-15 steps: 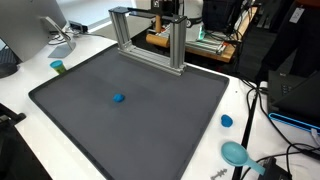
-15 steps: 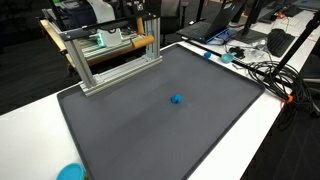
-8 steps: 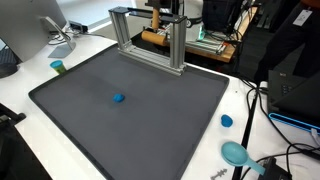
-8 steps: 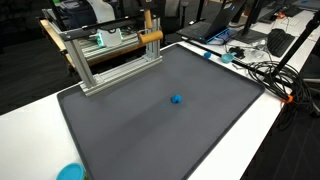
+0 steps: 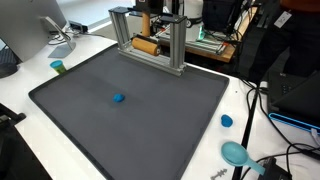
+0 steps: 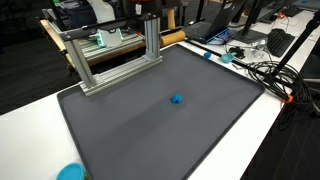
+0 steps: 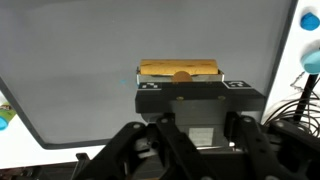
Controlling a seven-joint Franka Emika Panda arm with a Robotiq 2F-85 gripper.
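The hand (image 7: 193, 90) is narrow, its fingers pinching a short light-brown wooden roller (image 7: 180, 70), which shows at 12 o'clock just past the tips in the wrist view. In an exterior view the roller (image 5: 147, 45) hangs in the opening of the silver aluminium frame (image 5: 179, 48), close to 1 upright post. I cannot tell whether it is inside the frame or behind it. Below lies the dark grey mat (image 5: 130, 125) on the white counter (image 5: 25, 85). A small blue piece (image 5: 118, 98) rests on the mat at 7 o'clock from the roller, well apart. This reads as a carrying step, and a next move calls for clearance from post and beam.
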